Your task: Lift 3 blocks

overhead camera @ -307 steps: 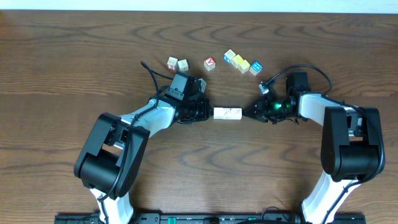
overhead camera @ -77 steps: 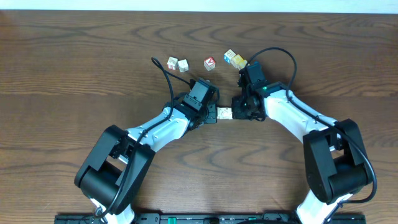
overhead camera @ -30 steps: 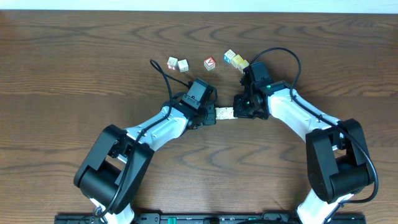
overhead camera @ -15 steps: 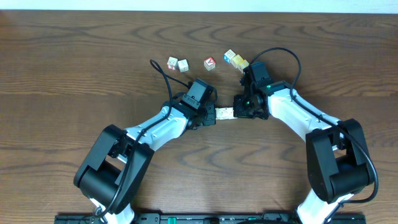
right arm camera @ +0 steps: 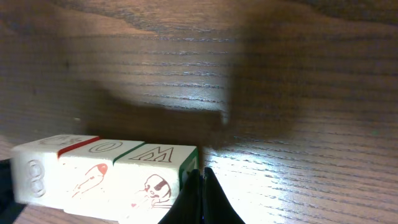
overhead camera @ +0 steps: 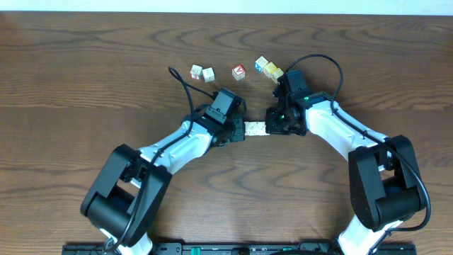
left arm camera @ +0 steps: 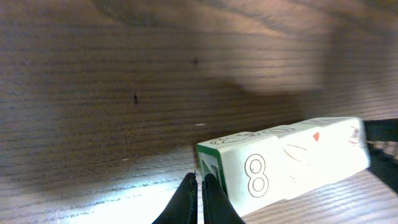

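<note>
— In the middle of the desk (overhead camera: pixel 78 120), between the two arms, the three blocks (overhead camera: pixel 255 129) lie end to end in one short row. What holds them?

— Nothing grips them in the usual way. The left gripper (left arm camera: pixel 199 182) has its jaws pinched together with nothing between them, and its tip presses on the green-edged end face of the row. The right gripper (right arm camera: pixel 202 177) is likewise closed to a point and presses on the other end. The row is squeezed from both sides.

— Has it left the desk?

— I cannot tell. The wrist views show dark shadow beside the row, but no clear gap under it.

— So how should the lift be done well?

— I judge that both arms must rise together, at one pace, with an even inward push. If one tip leads or slackens, the middle block may drop out or the row may buckle. Each tip seems to bear near an edge of its end face rather than the middle, so slipping off is the risk.

— And the arms' pose?

— From above, both reach forward and inward, forearms slanting toward each other, with the wrists turned so the grippers point at one another along the row. The other cubes (overhead camera: pixel 238 71) lie farther back, apart from the row, and the right arm passes near the rightmost of them.
</note>
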Controlling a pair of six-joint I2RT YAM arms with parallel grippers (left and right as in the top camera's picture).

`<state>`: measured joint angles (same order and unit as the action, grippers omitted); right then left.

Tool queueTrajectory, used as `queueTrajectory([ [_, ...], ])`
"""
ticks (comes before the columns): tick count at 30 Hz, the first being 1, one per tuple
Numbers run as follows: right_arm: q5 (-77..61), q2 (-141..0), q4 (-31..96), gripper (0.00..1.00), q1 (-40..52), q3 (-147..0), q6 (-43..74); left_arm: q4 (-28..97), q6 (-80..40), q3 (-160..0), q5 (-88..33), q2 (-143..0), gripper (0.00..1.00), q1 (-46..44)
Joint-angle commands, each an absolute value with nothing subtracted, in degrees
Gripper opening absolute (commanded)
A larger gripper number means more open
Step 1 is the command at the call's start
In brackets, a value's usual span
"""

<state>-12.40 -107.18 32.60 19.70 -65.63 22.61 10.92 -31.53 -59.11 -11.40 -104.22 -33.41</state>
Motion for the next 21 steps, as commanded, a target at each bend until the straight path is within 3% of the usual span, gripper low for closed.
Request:
queueTrajectory([
  [1, -18.3, -105.6, 32.1, 0.01, 20.3, -67.0, 23.1, 10.3, -31.4, -60.2, -15.5, -101.8, 0.07, -34.0],
  [21, -18.3, -102.5, 32.6, 0.01, 20.3, -67.0, 23.1, 10.5, -31.4, -60.2, -15.9, -101.7, 0.07, -34.0],
])
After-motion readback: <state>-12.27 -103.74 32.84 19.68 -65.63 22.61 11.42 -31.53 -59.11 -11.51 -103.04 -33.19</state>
